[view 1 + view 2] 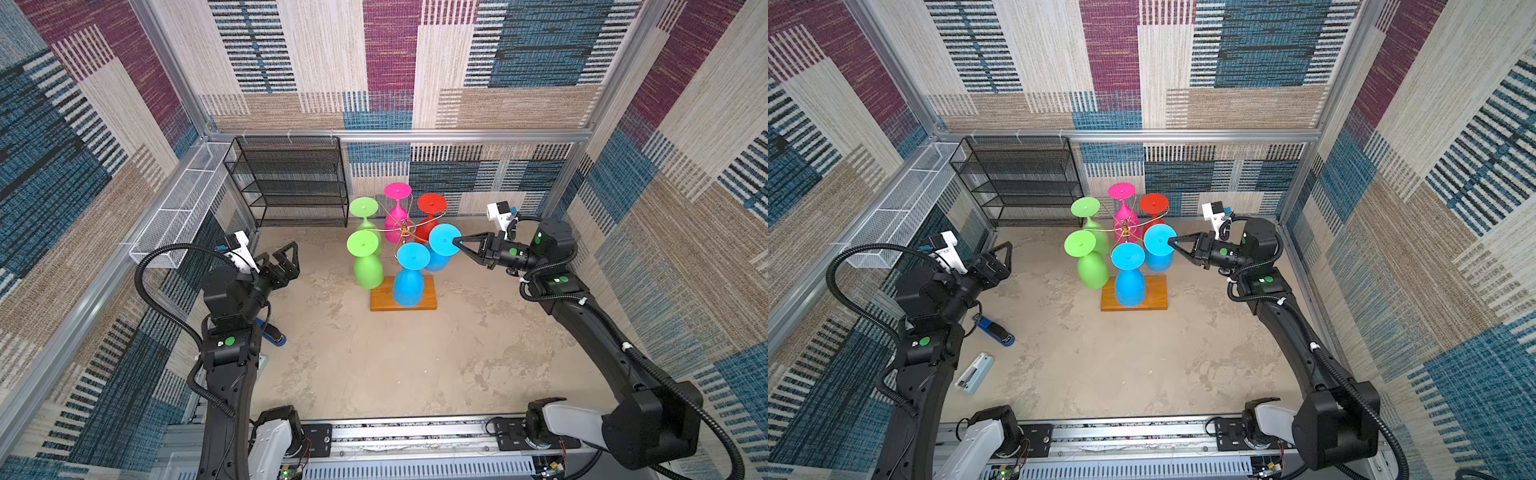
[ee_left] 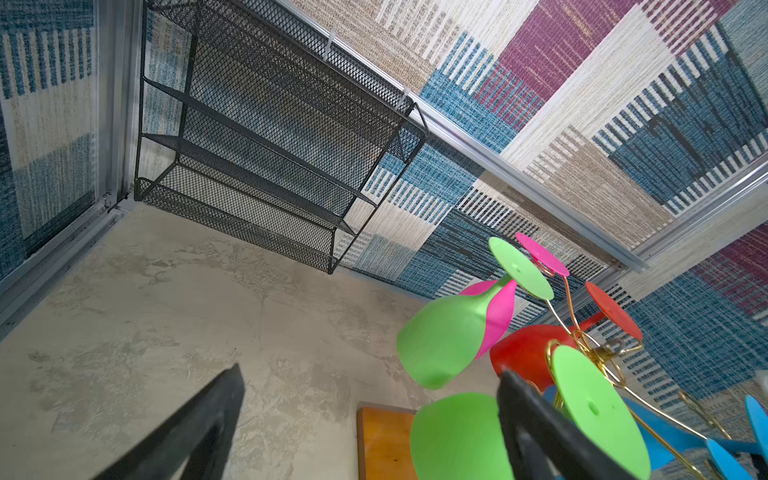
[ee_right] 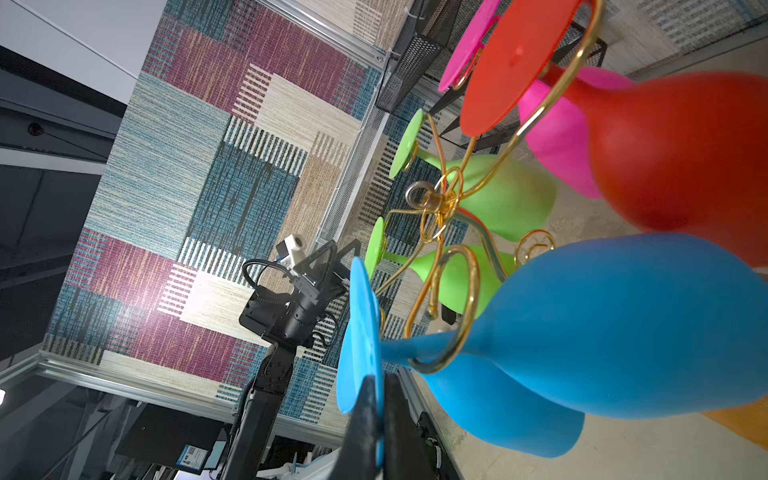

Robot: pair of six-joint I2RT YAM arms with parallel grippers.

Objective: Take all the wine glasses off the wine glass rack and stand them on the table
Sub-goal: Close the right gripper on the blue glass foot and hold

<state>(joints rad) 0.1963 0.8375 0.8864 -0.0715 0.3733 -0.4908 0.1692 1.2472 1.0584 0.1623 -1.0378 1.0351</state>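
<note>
The beige desk (image 1: 415,365) carries the gold wire wine glass rack (image 1: 382,300), six glasses hanging. Right of its post, the blue plastic wine glass (image 1: 440,236) seems seated in its curl, its foot pinched by the right tool (image 1: 456,241). The left tool (image 1: 286,254) stands spread, well left. Removal remains.

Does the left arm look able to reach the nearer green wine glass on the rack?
Probably yes. The left gripper stands open beside the nearer green wine glass, which hangs on the left side of the rack; nothing stands between them.
</note>
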